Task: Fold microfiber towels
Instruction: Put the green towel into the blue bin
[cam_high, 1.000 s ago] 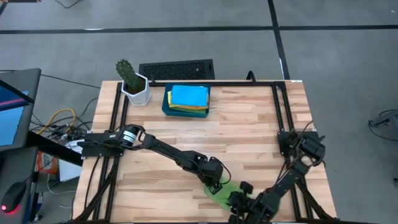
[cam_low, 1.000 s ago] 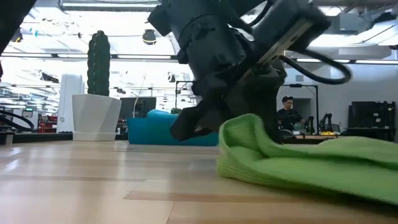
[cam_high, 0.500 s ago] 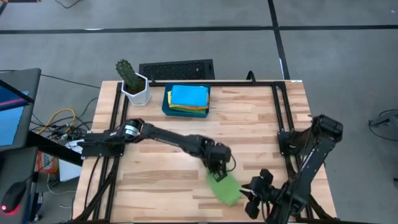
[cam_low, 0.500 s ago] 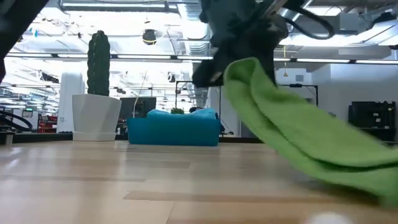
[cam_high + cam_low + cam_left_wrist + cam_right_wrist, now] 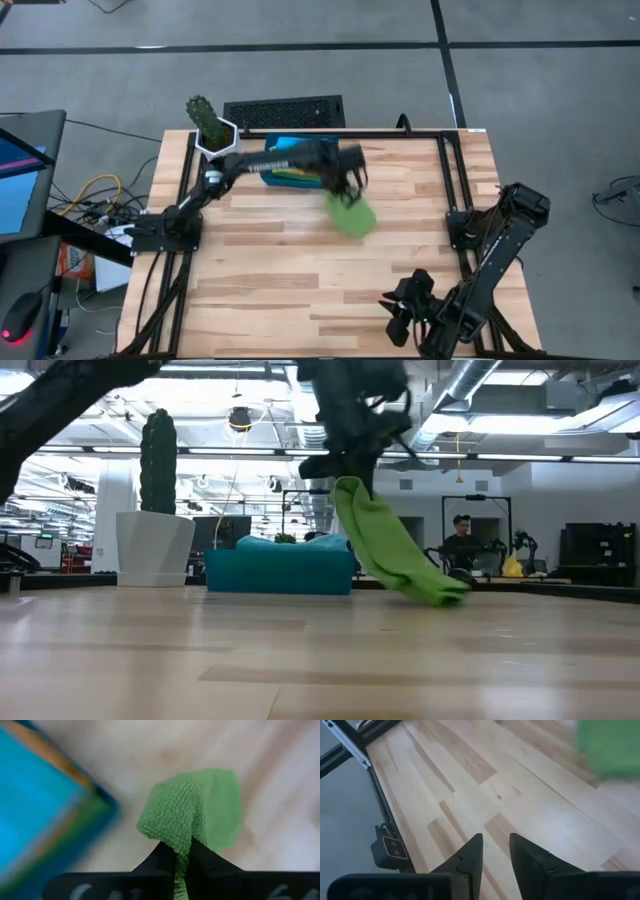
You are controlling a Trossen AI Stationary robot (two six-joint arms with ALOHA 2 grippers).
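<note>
From above you see one green towel (image 5: 351, 215) hanging off the bench (image 5: 400, 250) surface, pinched in your left gripper (image 5: 345, 188), which reaches out just beside the teal tray (image 5: 268, 172) near the far edge. The tray sits next to one potted cactus (image 5: 207, 122) at the far left corner. Inside the tray you can make out a sky-blue towel (image 5: 290, 158) and a yellow one (image 5: 290, 175) beneath it; how many more lie under them you cannot tell. Your right gripper (image 5: 400, 318) waits raised over the near edge, toward the right corner.

From table height you see the same single green towel (image 5: 385, 545) dangling from the left gripper (image 5: 345, 465), clear of the bench top, in front of the tray (image 5: 280, 572). The cactus (image 5: 158, 452) stands in its white pot at the left. One person (image 5: 462, 540) shows in the room behind.

Through your left wrist camera the two fingers (image 5: 162, 857) are shut tight on a fold of the green towel (image 5: 200, 807), with the tray's blue corner (image 5: 45, 815) alongside.

Through your right wrist camera the fingers (image 5: 472, 850) stand partly apart with nothing between them, above bare bench boards (image 5: 470, 775); a blur of green towel (image 5: 607, 745) shows farther off.
</note>
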